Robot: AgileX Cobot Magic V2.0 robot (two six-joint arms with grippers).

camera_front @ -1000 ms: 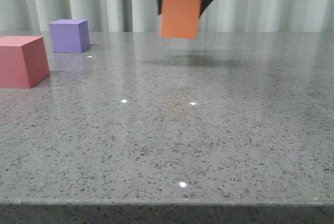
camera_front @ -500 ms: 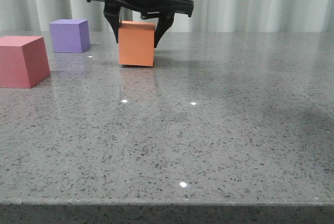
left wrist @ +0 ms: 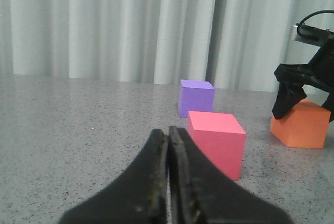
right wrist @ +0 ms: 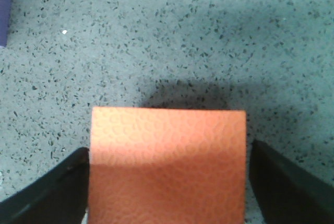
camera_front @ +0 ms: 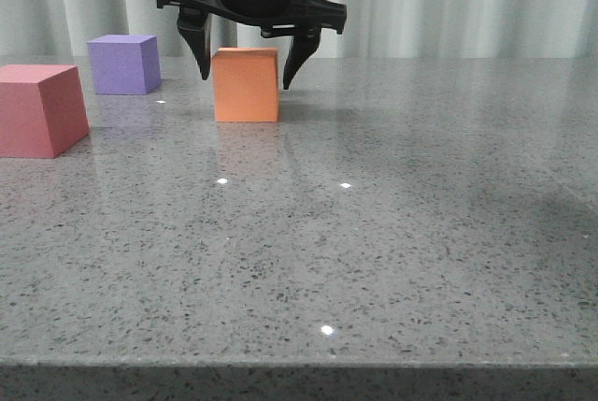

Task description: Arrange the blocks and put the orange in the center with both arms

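As seen from the front camera, the orange cube (camera_front: 247, 84) rests flat on the speckled grey table (camera_front: 374, 233), toward the far side and left of centre. The right gripper (camera_front: 248, 64) hangs directly over it, fingers spread wide, one tip on each side and both clear of the cube faces. The purple cube (camera_front: 124, 64) stands further left and slightly further back, well apart from the orange cube. The pinkish-red cube (camera_front: 39, 109) sits nearest the left edge of the view, closer to the camera. Pleated pale curtains (camera_front: 486, 4) close off the background. The table to the right and in front of the orange cube carries no objects.

From the left wrist camera, the left gripper (left wrist: 168, 145) shows its fingers pressed together with nothing between them. The pinkish-red cube (left wrist: 216, 141) lies just ahead, the purple cube (left wrist: 196, 97) behind it, and the orange cube (left wrist: 301, 124) off to one side beneath the right gripper (left wrist: 305, 91).

From the right wrist camera, the orange cube (right wrist: 167, 164) sits square between the two dark fingers (right wrist: 49, 192), its faces parallel to them, with a narrow gap on each side. A sliver of the purple cube (right wrist: 5, 4) shows at the frame edge.
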